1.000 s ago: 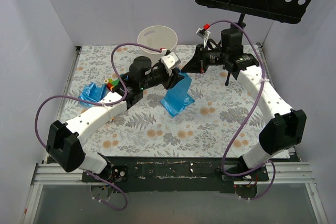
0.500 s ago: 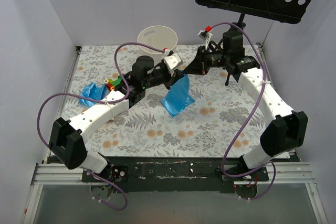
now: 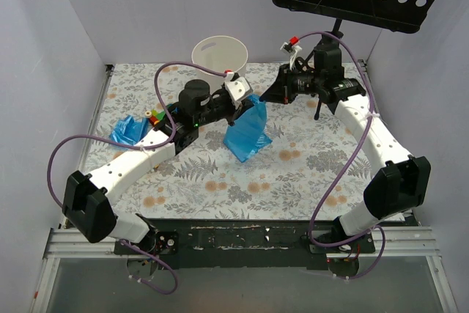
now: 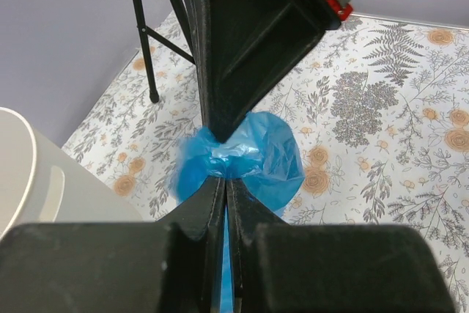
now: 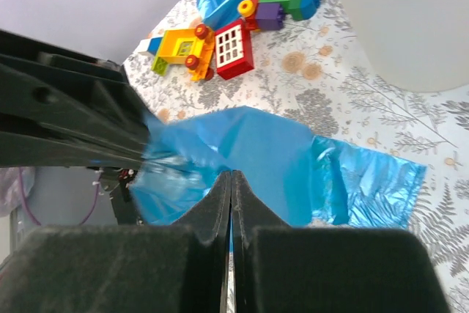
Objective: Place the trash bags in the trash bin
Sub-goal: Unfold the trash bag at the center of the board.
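Both claws pinch one glossy, translucent blue film trash bag (image 3: pixel 248 131). The left gripper (image 4: pixel 223 181) and right gripper (image 5: pixel 231 175) are clamped on its bunched top, tips close together. The bag hangs crinkled beside the smooth cream round trash bin (image 3: pixel 220 55), not inside.

I saw the blue trash bag (image 3: pixel 248 133) hanging crumpled mid-table, the cream trash bin (image 3: pixel 233 64) upright at the far edge.
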Tool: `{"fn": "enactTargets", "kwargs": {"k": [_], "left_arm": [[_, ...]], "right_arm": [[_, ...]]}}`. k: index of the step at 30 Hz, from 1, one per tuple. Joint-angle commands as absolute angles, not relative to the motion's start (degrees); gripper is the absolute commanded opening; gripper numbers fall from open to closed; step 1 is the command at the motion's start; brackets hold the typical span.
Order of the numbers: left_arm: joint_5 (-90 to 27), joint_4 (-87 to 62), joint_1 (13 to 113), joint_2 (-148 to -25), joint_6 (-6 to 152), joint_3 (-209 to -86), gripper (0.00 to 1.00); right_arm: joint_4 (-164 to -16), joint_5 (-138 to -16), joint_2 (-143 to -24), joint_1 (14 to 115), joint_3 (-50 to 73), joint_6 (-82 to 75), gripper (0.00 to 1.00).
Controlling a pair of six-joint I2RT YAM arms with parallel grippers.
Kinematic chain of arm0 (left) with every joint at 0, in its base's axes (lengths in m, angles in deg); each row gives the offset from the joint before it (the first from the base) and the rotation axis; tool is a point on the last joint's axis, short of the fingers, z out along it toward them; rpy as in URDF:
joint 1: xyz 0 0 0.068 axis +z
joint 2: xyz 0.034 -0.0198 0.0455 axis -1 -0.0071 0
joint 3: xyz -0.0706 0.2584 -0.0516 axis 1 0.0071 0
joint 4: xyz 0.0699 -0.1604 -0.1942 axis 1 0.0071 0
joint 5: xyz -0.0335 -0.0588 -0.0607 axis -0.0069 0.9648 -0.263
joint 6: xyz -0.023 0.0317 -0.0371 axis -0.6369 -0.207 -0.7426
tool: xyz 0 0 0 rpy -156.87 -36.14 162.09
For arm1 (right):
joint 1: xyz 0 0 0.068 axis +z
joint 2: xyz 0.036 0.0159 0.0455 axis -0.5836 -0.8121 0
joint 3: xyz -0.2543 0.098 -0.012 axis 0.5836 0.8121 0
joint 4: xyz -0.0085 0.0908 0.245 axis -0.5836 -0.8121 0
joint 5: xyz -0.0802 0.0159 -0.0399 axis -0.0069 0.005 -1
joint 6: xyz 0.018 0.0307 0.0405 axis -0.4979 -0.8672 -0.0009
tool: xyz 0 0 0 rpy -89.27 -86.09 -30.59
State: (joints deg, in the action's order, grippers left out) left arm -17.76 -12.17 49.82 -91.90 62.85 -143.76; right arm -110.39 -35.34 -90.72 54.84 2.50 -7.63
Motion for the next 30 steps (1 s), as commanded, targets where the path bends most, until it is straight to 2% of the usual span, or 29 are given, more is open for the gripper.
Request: {"fn": "enactTargets", "kwargs": {"k": [1,15,18,20,21,24,25,28,30], "left_arm": [[-18.7,-12.3,49.6,-87.0,64.5,-142.5,0.0],[-17.0,-11.0,49.6,-83.6,70.0,-139.0,0.0],[-16.2,-11.0,49.7,-82.8,71.9,-137.9,0.0],[-15.4,-11.0,49.6,-82.3,73.9,-137.4,0.0],[-14.9,-9.4,49.5,-82.0,75.5,-136.9,0.0],[-13.8,-8.6,49.6,-81.1,80.9,-136.3,0.0],[-13.5,-8.3,49.7,-81.0,82.6,-136.2,0.0],[-13.0,-7.7,49.6,-80.4,86.2,-136.4,0.0],[-12.3,-6.9,49.6,-80.3,87.6,-136.7,0.0]], "right_arm": [[-111.3,-37.9,-89.4,53.4,1.4,-5.6,0.01],[-116.5,-52.9,-86.8,52.2,-1.0,-0.2,0.01],[-117.2,-54.4,-85.8,52.1,-0.4,-0.4,0.01],[-117.0,-51.1,-85.2,52.1,-0.3,0.9,0.01],[-116.7,-48.4,-85.3,52.1,-0.7,2.9,0.04],[-116.5,-31.1,-84.5,52.1,-3.3,15.8,0.36],[-117.1,-27.3,-83.6,52.6,-4.0,22.0,0.42],[-118.8,-26.2,-81.4,54.2,-4.7,33.1,0.54],[-124.9,-25.5,-82.7,55.9,-7.3,40.1,0.56]]}}
